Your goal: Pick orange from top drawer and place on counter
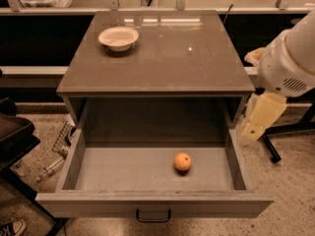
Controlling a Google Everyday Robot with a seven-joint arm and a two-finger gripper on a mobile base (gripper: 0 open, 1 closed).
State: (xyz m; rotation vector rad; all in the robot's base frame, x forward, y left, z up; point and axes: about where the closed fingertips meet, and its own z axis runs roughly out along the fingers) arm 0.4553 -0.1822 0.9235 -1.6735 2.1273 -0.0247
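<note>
Right of the wide grey open drawer (123, 173), the cream gripper (253, 126) hangs, its state untellable; best swing it over the small round orange (182, 162), then descend vertically.

One orange (182, 162). One top drawer (123, 173), open. One counter (162, 65). One white bowl (118, 37), 11 o'clock on counter. One dark handle (153, 216). One gripper (257, 122), 3 o'clock from drawer, outside it.
</note>
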